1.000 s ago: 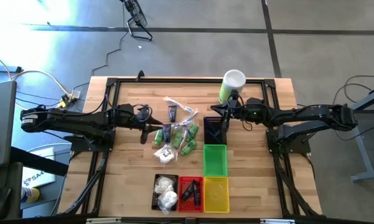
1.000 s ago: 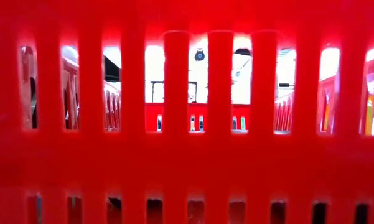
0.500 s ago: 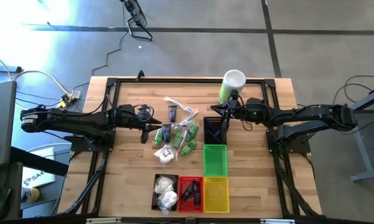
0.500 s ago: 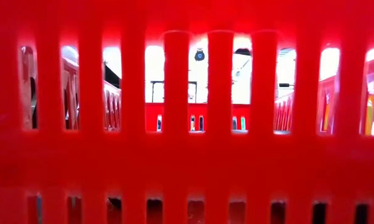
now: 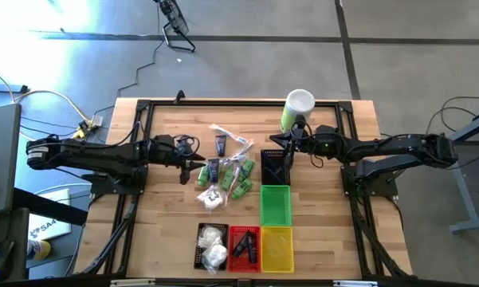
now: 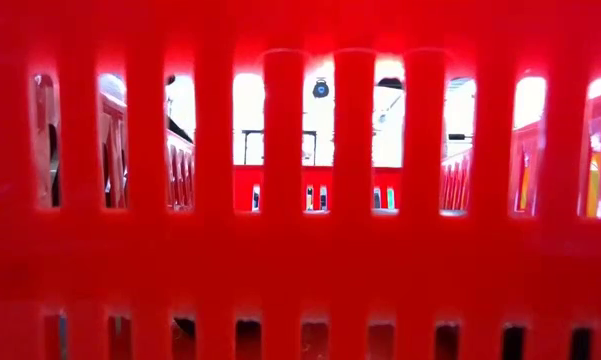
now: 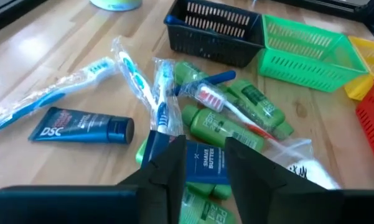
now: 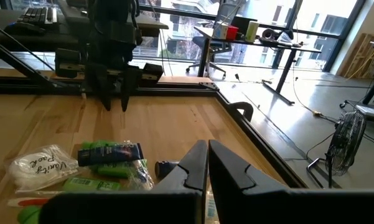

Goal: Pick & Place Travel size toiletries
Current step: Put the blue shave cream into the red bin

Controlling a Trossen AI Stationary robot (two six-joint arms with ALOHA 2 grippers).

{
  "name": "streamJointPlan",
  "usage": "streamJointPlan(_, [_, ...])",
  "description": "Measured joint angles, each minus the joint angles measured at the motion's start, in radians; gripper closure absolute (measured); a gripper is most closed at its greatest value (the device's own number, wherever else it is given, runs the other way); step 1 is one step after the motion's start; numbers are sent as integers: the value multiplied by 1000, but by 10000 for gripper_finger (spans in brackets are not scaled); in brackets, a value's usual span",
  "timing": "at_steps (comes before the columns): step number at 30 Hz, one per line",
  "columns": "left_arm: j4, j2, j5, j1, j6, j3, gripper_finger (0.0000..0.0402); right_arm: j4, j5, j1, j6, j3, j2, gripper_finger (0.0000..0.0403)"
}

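Red basket (image 6: pixel 300 250) wall blocking low view

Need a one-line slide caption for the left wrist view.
Left gripper poised over a dark blue tube amid green bottles and wrapped toothbrushes.

High view: you look straight down on the whole table (image 5: pixel 167 127).
Low view: pressed against the red basket (image 6: pixel 300 260), peering through its slots.
Left wrist: close over the toiletries pile (image 7: pixel 224 118).
Right wrist: level across the table; shares that pile.
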Motion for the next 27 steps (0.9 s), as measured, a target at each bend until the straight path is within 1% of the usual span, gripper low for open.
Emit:
streamJointPlan(3, [2, 0, -16, 0, -9, 0, 253, 0, 0, 0, 0, 0, 0, 395])
streamJointPlan(10, [19, 0, -17, 0, 7, 0, 158, -1, 0, 0, -1, 0, 0, 395])
streamJointPlan(16, [23, 0, -17, 0, 7, 0, 91, -17, 1, 0, -1, 0, 0, 395])
streamJointPlan(20, [23, 0, 22, 0, 5, 0, 64, -19, 1, 0, -1, 0, 0, 395])
streamJointPlan(23, [23, 0, 50, 0, -28, 0, 56, -19, 1, 0, -2, 0, 0, 395])
streamJointPlan(25, [23, 0, 51, 0, -93, 0, 55, -18, 1, 0, -2, 0, 0, 395])
streamJointPlan(27, [24, 0, 50, 0, -199, 0, 55, -19, 1, 0, -2, 0, 0, 395])
